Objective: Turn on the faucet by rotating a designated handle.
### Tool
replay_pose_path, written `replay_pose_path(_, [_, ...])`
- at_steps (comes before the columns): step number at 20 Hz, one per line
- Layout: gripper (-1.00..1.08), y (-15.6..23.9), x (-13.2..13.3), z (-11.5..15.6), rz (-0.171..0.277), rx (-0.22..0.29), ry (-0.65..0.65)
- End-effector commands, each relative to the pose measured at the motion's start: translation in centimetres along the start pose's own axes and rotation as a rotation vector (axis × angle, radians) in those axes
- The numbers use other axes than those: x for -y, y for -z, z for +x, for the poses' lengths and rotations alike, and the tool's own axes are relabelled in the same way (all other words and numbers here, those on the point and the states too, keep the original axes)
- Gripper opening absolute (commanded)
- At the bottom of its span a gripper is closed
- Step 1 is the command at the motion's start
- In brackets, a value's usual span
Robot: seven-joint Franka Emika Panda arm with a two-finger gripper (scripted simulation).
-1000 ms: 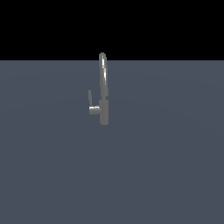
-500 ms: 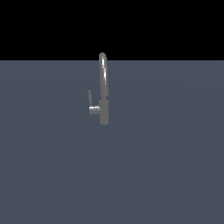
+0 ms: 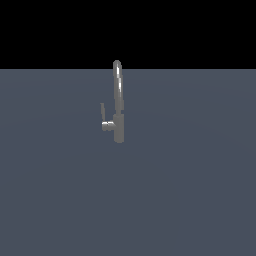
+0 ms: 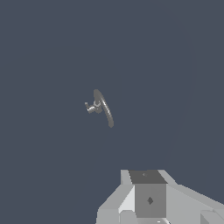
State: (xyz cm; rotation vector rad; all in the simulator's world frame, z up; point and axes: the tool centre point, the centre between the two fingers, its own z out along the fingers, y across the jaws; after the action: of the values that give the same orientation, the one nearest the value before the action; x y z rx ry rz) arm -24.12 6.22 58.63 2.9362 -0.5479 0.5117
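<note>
Faucet (image 3: 118, 102) stands upright; handle (image 3: 103, 116) juts toward exterior view's left.

The faucet (image 3: 118, 102) is a glossy grey metal with pale highlights along its arched spout, and its handle (image 3: 103, 116) is the same grey. The floor (image 3: 190, 190) beneath is a flat, unpatterned slate blue-grey under a black backdrop (image 3: 50, 30). In the wrist view the gripper (image 4: 151, 199) body is light grey and white with a darker grey square panel bearing a small black diamond.
</note>
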Motion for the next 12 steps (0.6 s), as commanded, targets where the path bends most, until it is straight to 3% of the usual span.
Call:
replay_pose_path(1, [-1.0,1.0,1.4,0.2,-0.017,-0.052,-0.059])
replay_pose_path(12, [-1.0,2.2,8.7,1.4,-0.101,-0.251,-0.284])
